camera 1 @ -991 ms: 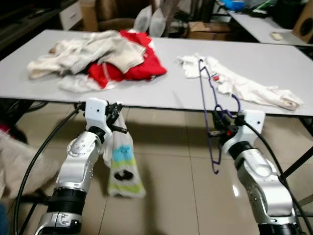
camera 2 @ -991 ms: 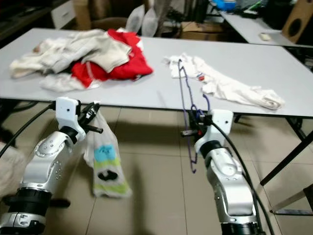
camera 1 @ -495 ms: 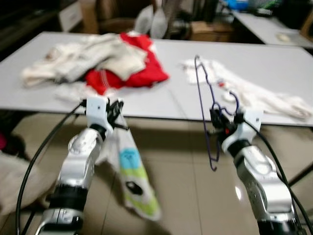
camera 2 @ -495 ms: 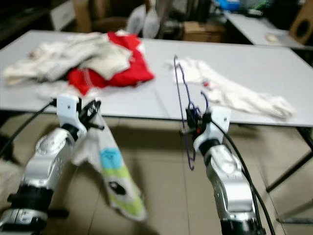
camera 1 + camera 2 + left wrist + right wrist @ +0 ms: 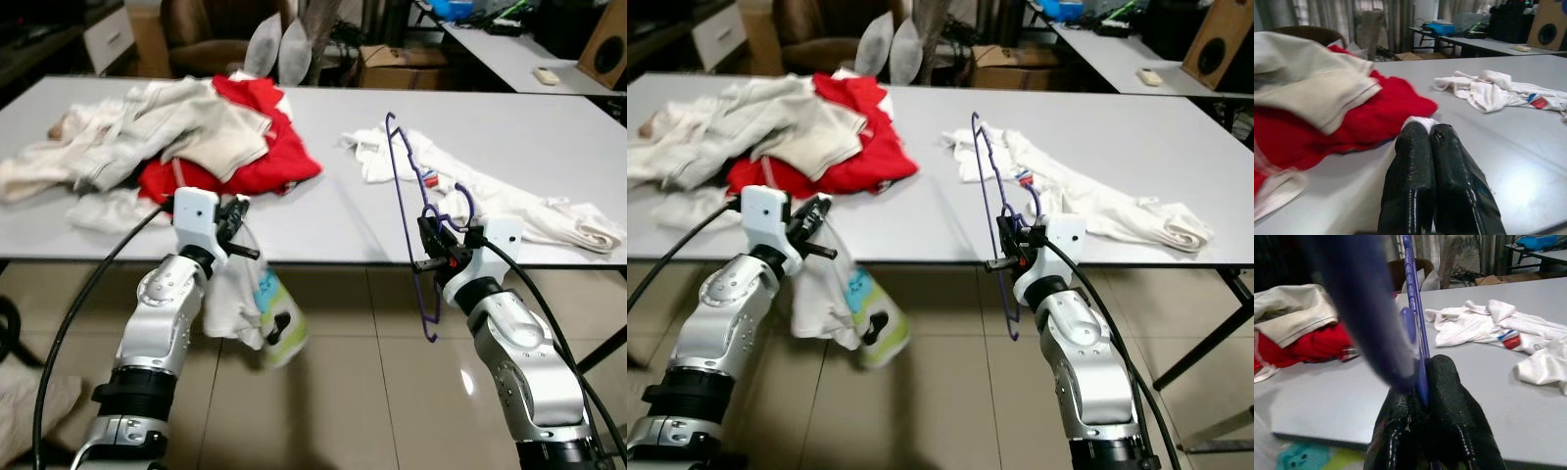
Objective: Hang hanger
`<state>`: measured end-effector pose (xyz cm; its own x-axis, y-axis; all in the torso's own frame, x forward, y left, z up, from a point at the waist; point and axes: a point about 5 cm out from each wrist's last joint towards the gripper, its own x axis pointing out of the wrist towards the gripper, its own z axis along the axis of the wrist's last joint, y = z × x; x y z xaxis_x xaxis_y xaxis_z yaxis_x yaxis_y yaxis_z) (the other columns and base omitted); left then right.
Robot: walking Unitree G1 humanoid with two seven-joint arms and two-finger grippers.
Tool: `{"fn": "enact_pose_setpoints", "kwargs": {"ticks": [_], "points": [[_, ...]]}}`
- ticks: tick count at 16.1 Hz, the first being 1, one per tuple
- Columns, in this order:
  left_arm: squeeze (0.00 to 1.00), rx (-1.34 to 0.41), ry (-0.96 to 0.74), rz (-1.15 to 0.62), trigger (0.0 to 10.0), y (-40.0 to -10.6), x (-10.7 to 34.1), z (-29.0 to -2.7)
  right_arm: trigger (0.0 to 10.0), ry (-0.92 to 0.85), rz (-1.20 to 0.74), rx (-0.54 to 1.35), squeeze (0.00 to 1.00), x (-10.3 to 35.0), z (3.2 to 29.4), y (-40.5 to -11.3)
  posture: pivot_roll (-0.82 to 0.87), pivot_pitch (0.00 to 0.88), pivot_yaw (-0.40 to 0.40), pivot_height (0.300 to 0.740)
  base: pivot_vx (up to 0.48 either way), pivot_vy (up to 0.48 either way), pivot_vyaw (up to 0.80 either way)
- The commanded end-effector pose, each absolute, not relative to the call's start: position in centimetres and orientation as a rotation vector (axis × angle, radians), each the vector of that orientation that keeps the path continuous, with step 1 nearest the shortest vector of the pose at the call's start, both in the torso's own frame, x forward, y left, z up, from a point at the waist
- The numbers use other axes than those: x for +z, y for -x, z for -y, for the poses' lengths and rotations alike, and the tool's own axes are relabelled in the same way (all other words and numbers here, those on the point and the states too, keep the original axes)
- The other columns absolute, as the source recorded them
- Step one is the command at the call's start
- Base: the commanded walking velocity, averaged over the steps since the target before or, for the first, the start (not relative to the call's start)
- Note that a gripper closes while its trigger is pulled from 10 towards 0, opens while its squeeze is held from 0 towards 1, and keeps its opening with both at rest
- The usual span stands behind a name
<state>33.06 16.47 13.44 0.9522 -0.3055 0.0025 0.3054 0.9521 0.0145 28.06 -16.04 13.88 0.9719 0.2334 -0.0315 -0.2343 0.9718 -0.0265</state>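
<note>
A thin purple hanger [image 5: 399, 186] stands upright in front of the grey table's edge [image 5: 323, 247], and my right gripper [image 5: 428, 251] is shut on it near its hook. In the right wrist view the hanger wire [image 5: 1409, 274] rises from between the closed fingers [image 5: 1449, 382]. My left gripper [image 5: 235, 227] is shut on a white garment with a blue and green print [image 5: 260, 315] that dangles below the table edge. In the left wrist view a bit of white cloth [image 5: 1420, 120] shows at the closed fingertips [image 5: 1415, 147].
A heap of red and cream clothes [image 5: 196, 137] lies on the table's left half. A white garment [image 5: 490, 191] sprawls on the right half. A chair and boxes stand behind the table, another table at the far right. Tiled floor lies below.
The head camera has shifted, so the whole scene sits differently. The printed garment has swung and now hangs bunched up closer under my left gripper. Both grippers keep their hold.
</note>
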Motion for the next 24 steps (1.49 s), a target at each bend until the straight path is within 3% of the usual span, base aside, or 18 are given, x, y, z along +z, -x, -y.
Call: {"fn": "enact_pose_setpoints", "kwargs": {"ticks": [1, 11, 17, 20, 24], "points": [[0.0, -0.353, -0.02, 0.047, 10.0, -33.4, 14.5, -15.2, 10.0, 0.044, -0.013, 0.219, 0.0, 14.2, 16.8, -28.0, -0.15, 0.0, -0.013, 0.74, 0.375, 0.0, 0.0], [0.0, -0.367, -0.028, 0.049, 10.0, -33.7, 14.7, -15.0, 10.0, 0.072, -0.004, 0.227, 0.0, 14.3, 17.1, -28.0, -0.15, 0.0, 0.001, 0.74, 0.372, 0.0, -0.21], [0.0, -0.384, -0.049, 0.053, 10.0, -35.6, 16.1, -14.6, 10.0, 0.162, 0.03, 0.37, 0.0, 15.9, 18.7, -27.4, -0.15, 0.0, 0.002, 0.74, 0.371, 0.0, 0.0], [0.0, -0.437, -0.084, -0.006, 10.0, -38.3, 17.8, -12.9, 10.0, 0.245, 0.03, 0.533, 0.0, 17.1, 19.5, -26.3, -0.15, 0.0, 0.011, 0.74, 0.099, 0.0, 0.0], [0.0, -0.433, -0.053, 0.114, 10.0, -41.5, 25.2, -11.9, 10.0, 0.311, -0.045, 0.866, 0.0, 19.3, 20.5, -23.3, -0.18, 0.0, 0.043, 0.74, 0.0, 0.0, 0.0]]}}
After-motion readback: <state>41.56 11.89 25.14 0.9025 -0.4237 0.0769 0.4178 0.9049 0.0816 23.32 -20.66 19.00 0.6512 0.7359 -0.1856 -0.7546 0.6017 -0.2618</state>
